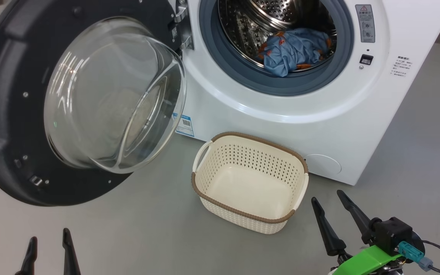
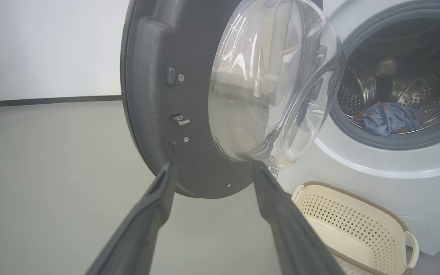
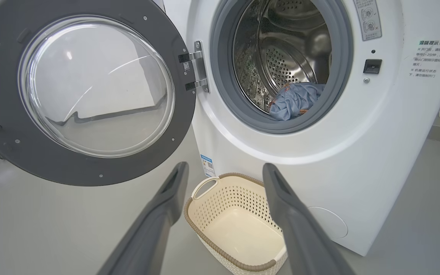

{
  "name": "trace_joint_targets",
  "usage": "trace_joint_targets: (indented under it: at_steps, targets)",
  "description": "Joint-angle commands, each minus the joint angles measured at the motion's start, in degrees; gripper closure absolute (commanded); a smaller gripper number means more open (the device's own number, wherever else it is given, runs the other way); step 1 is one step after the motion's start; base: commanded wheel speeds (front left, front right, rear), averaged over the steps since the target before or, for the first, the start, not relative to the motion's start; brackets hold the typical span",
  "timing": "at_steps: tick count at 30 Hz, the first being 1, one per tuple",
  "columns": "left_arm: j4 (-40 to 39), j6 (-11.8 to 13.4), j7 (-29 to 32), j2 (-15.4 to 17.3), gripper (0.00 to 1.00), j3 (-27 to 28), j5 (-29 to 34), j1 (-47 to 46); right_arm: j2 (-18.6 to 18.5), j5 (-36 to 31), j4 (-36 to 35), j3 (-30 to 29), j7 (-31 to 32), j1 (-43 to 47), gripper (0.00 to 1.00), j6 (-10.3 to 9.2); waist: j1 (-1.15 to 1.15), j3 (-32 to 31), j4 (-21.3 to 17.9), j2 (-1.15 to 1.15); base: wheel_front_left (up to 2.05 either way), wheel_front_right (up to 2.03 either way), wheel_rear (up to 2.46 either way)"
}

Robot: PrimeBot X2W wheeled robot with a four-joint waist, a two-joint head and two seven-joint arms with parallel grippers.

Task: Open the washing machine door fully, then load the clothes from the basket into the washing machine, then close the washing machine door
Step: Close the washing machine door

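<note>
The washing machine (image 1: pixel 281 126) stands with its door (image 1: pixel 10 76) swung wide to the left, glass bowl bulging toward me. Blue clothes (image 1: pixel 294 51) with orange print lie at the front of the steel drum; they also show in the left wrist view as clothes (image 2: pixel 388 118) and in the right wrist view as clothes (image 3: pixel 294 101). The cream basket (image 1: pixel 243 160) sits on the floor before the machine with nothing inside. My left gripper (image 1: pixel 49 235) hangs open below the door. My right gripper (image 1: pixel 327 195) is open just right of the basket, holding nothing.
Grey floor (image 1: pixel 147 236) spreads around the basket and under the door. A blue label sticker (image 1: pixel 185 125) sits low on the machine front. The latch socket (image 1: pixel 366 59) is right of the drum opening. A pale wall with a dark baseboard (image 2: pixel 44 101) lies beyond the door.
</note>
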Motion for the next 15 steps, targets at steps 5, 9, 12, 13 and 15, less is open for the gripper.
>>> trace_joint_targets:
  at_steps: [5,9,12,13,15]
  targets:
    - [-0.8,0.7,-0.4,0.6,0.0,2.2,-0.8,-1.0,-0.3,0.4,-1.0,1.4,-0.3,-0.6,0.0,0.56,0.0,-0.2,0.5,0.0,0.0,0.0,0.0]
    - [-0.7,0.8,-0.4,0.6,0.0,2.3,-1.0,-0.9,-0.3,0.4,-1.0,1.4,-0.3,-0.5,0.0,0.56,0.0,-0.3,1.0,0.0,0.0,0.0,0.0]
    - [-0.6,0.8,-0.4,0.6,0.0,2.3,-1.1,-0.7,-0.3,0.4,-0.9,1.4,-0.3,-0.4,0.0,0.56,0.0,-0.3,1.4,0.0,0.0,0.0,0.0]
    - [-0.5,0.9,-0.4,0.6,0.0,2.3,-1.3,-0.6,-0.3,0.5,-0.8,1.5,-0.3,-0.4,0.0,0.56,0.0,-0.4,1.5,0.0,0.0,0.0,0.0]
    - [-0.5,1.0,-0.4,0.6,0.0,2.4,-1.4,-0.5,-0.3,0.5,-0.7,1.7,-0.3,-0.5,0.0,0.56,0.0,-0.4,1.6,0.0,0.0,0.0,0.0]
